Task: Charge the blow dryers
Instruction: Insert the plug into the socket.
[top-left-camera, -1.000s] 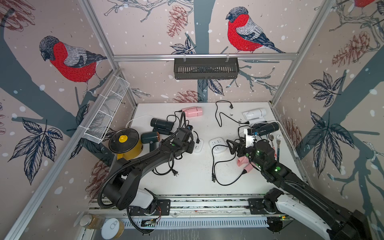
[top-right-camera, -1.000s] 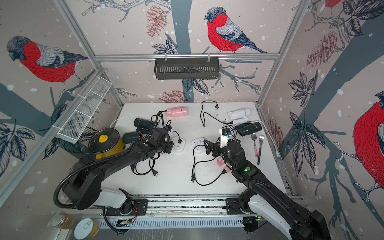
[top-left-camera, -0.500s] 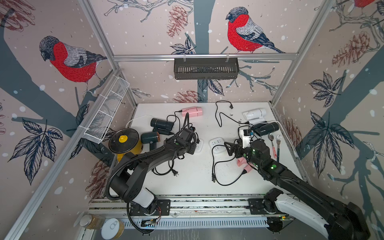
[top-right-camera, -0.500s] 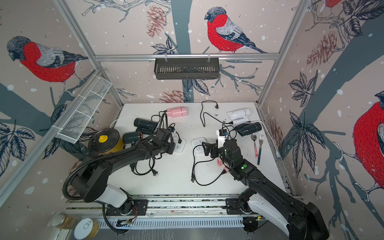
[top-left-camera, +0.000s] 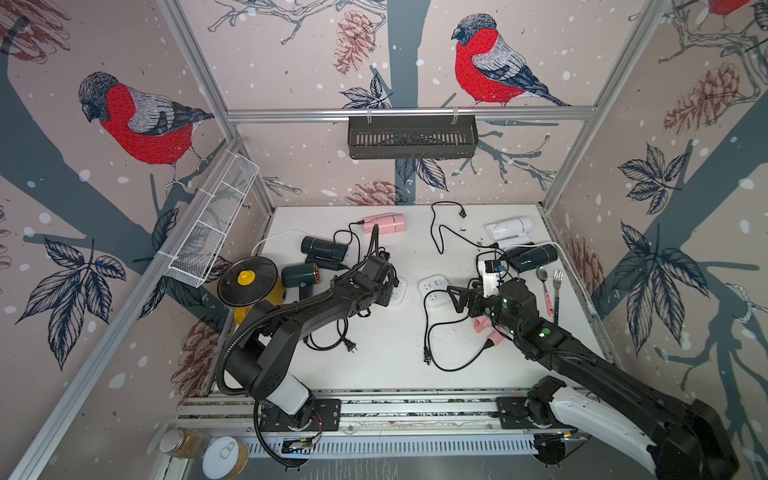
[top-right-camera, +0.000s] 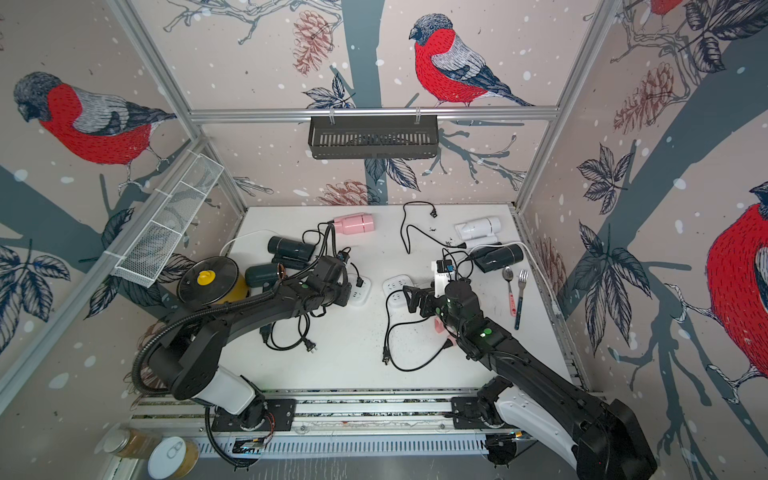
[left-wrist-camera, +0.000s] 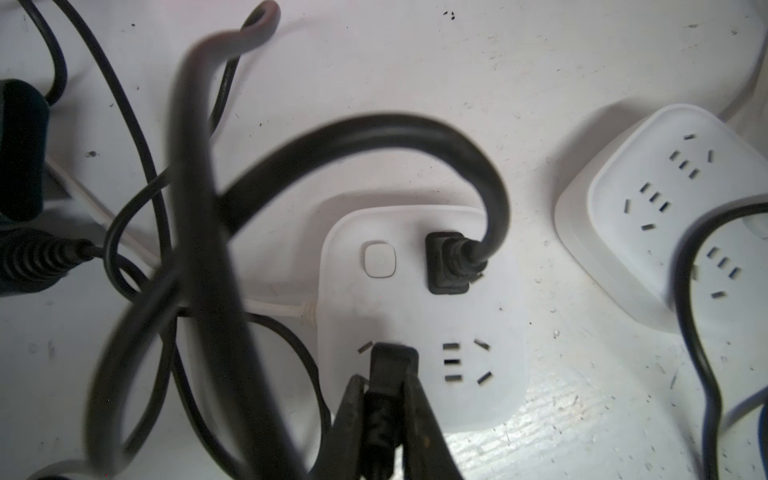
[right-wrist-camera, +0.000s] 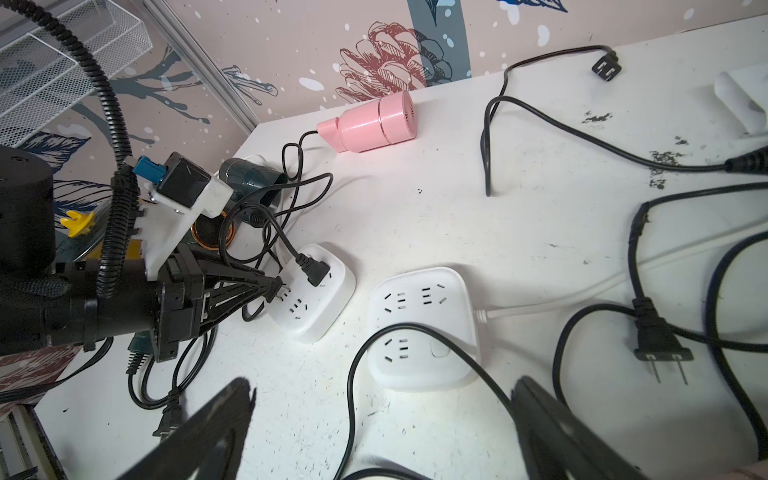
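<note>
Left claw (left-wrist-camera: 384, 390) is pinched narrow on a black plug (left-wrist-camera: 392, 359), whose tip meets a socket of the left power strip (left-wrist-camera: 415, 307). A second plug (left-wrist-camera: 449, 262) sits in that strip. The left arm reaches low and long across the counter (top-left-camera: 374, 357). The right claw (right-wrist-camera: 384, 386) gapes wide above the right power strip (right-wrist-camera: 419, 316), its arm angled in from the right. Raised lettering on the held plug is unreadable. A pink blow dryer (top-left-camera: 384, 223) and a white blow dryer (top-left-camera: 509, 228) lie at the back, and a green blow dryer (top-left-camera: 297, 276) lies to the left.
</note>
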